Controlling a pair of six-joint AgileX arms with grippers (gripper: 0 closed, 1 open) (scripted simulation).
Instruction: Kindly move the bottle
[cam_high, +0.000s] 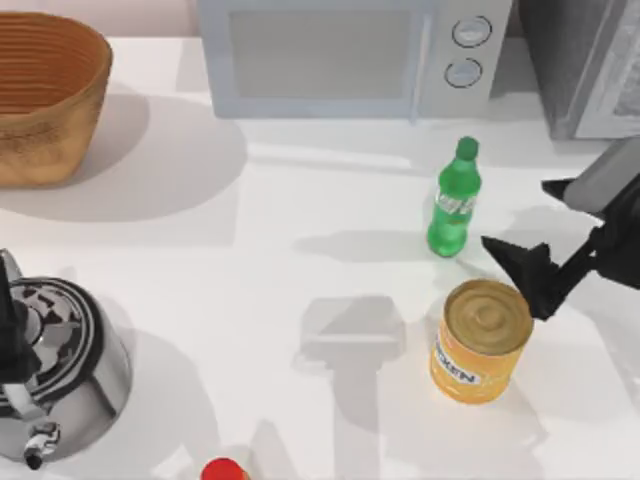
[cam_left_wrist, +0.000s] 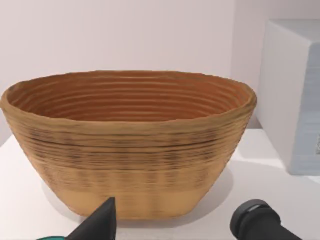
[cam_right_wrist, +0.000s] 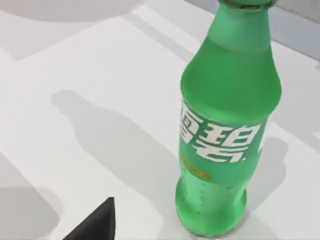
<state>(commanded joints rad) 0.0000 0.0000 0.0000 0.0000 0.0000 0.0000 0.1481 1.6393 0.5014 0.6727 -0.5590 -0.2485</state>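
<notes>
Our right end effector (cam_high: 530, 225) hangs over the right side of the table (cam_high: 300, 230), its two dark fingers spread wide and empty, one pointing toward the bottle, the other farther back. The bottle (cam_high: 454, 199) stands upright on the table just left of those fingers, apart from them, in front of the microwave (cam_high: 350, 55). In the right wrist view the bottle (cam_right_wrist: 227, 125) stands close ahead, green with white lettering on its band, one fingertip (cam_right_wrist: 95, 222) dark at the frame edge.

Just near of the bottle stands the yellow can (cam_high: 480, 342), upright and not touching it. A red-capped item (cam_high: 225, 470) sits at the near edge.

Our left arm is parked at the left, by the kettle (cam_high: 55, 375). Its end effector stands open and empty. Its wrist view faces the woven basket (cam_left_wrist: 127, 145), which sits at the far left of the table.
</notes>
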